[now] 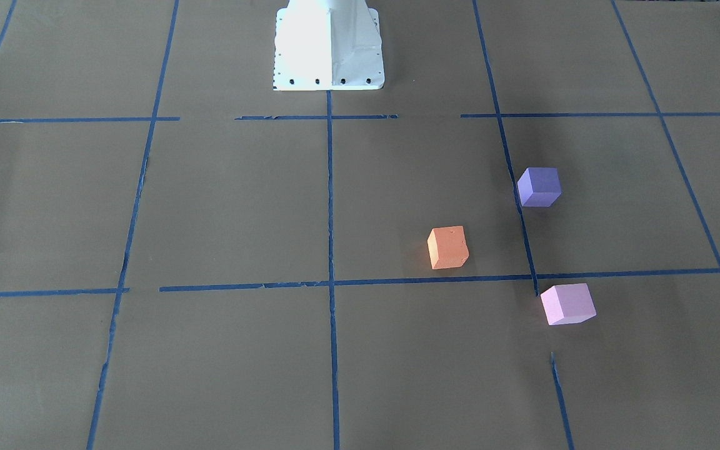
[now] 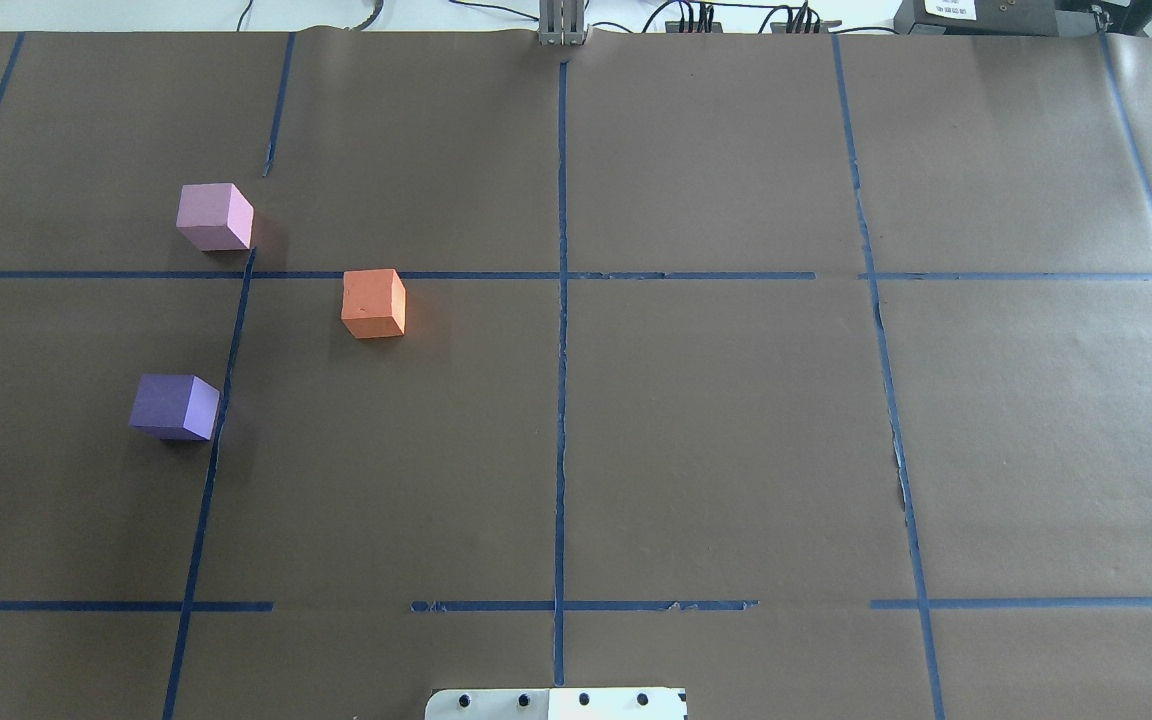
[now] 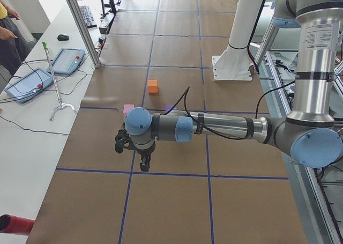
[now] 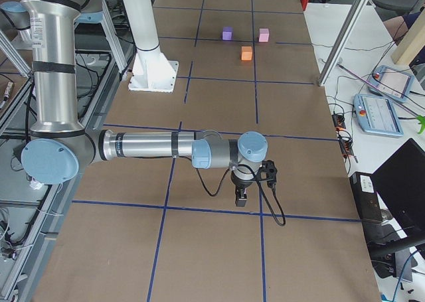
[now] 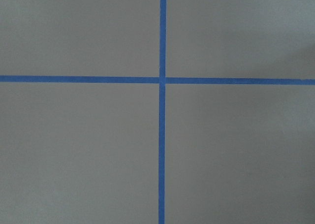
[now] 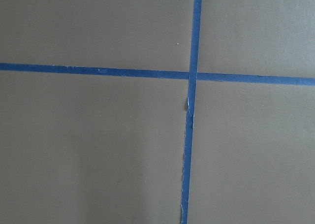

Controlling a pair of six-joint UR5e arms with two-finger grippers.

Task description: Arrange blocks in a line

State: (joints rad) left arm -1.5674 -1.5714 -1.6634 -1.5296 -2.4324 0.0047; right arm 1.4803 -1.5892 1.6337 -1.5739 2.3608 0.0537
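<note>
Three blocks sit apart on the brown paper on the robot's left half of the table. The orange block is nearest the middle. The violet-purple block is closer to the robot. The pale pink block is farther out. They form a triangle, not touching. The left gripper shows only in the exterior left view, points down and hangs away from the blocks; I cannot tell its state. The right gripper shows only in the exterior right view, far from the blocks; its state is also unclear.
Blue tape lines divide the paper into a grid. The white robot base stands at the table's edge. Teach pendants and a grabber tool lie on the side bench. Both wrist views show only paper and tape crossings.
</note>
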